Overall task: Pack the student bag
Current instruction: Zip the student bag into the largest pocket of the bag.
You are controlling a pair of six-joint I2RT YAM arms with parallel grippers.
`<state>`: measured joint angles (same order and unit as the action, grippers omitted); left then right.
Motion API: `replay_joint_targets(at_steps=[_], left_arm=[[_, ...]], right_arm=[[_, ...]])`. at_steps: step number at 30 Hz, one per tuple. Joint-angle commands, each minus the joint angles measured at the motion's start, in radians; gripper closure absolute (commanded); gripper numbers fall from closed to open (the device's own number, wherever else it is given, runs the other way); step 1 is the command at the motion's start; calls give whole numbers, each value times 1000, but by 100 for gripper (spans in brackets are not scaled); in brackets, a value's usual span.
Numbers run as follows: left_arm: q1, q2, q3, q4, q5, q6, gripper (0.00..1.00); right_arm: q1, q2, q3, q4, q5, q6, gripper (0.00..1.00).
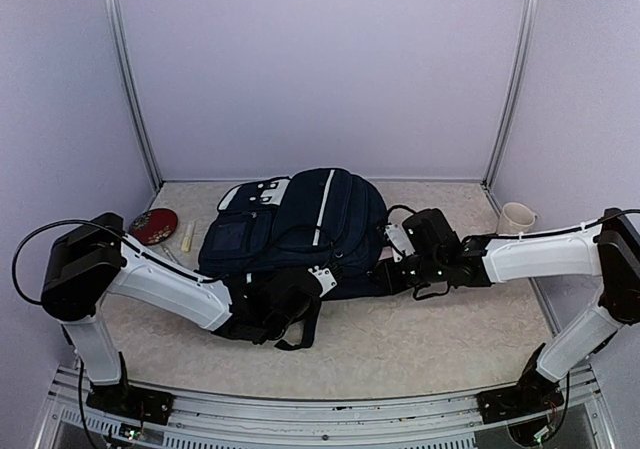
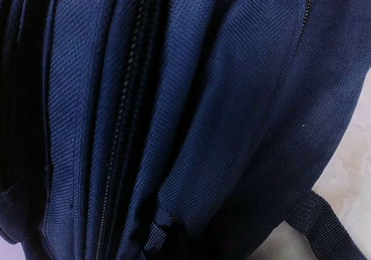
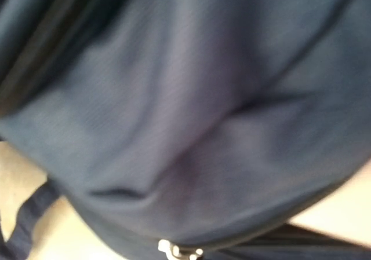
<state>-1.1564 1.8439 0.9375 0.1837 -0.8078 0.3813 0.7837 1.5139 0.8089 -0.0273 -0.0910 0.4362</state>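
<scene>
**Student bag [image 1: 300,224]: centre of table [image 1: 430,339], zipped**

Filling both wrist views at close range; zipper [image 2: 124,98] shut. Step judged: opening a compartment; next calls for catching a zip pull. Left gripper [image 1: 318,287]: closed at near edge, arm low. Right gripper [image 1: 393,264]: closed at right side, arm stretched leftward. Whether gripping fabric: cannot tell.

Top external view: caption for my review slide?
Left arm and right arm reach the student bag; white mug far right.
</scene>
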Motion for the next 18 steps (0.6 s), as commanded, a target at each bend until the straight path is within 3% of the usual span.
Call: replay_joint_targets(at_steps=[1,7,11,15,18], left_arm=[[40,-52,-101,74,-80,6,100],[53,-127,-190,19,-72,-60,100],[45,-197,-247,0,-48,-84,100],[40,-328,-356,83,19,-85,100],[30,-449,-447,156,126,-57,100]], right_arm=[[-33,-21,22,-217,88,-36,100],[-126,-62,46,-382,199,-61,100],[-182,-68,55,-396,171,-89,100],[-182,-54,78,-377,11,-200,100],[-186,-34,124,-465,121,-238,100]])
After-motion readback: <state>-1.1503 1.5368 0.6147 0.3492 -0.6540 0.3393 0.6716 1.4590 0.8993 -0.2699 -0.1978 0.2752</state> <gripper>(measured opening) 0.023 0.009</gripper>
